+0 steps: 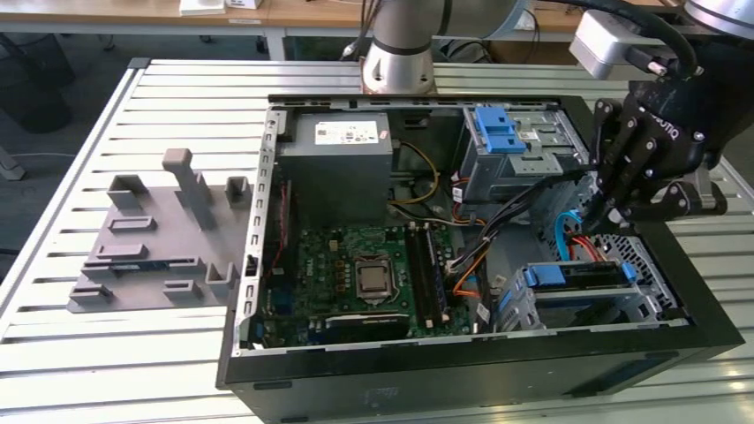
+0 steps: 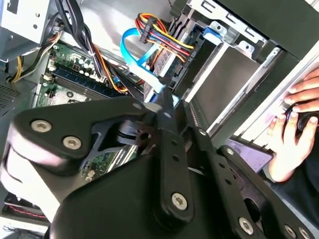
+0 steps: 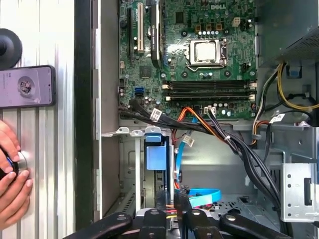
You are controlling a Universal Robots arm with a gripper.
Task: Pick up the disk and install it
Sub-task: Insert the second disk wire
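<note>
The computer case lies open nearest the camera. Left to right inside sit the motherboard, then the disk in its lower bay, then the gripper just above, almost shut. Installing seems underway; seating needs aligned pressure.

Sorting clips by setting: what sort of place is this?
Probably a robotics lab or test workshop: an open black desktop computer case lies on a slatted aluminium table, beside a grey moulded parts fixture.
</note>
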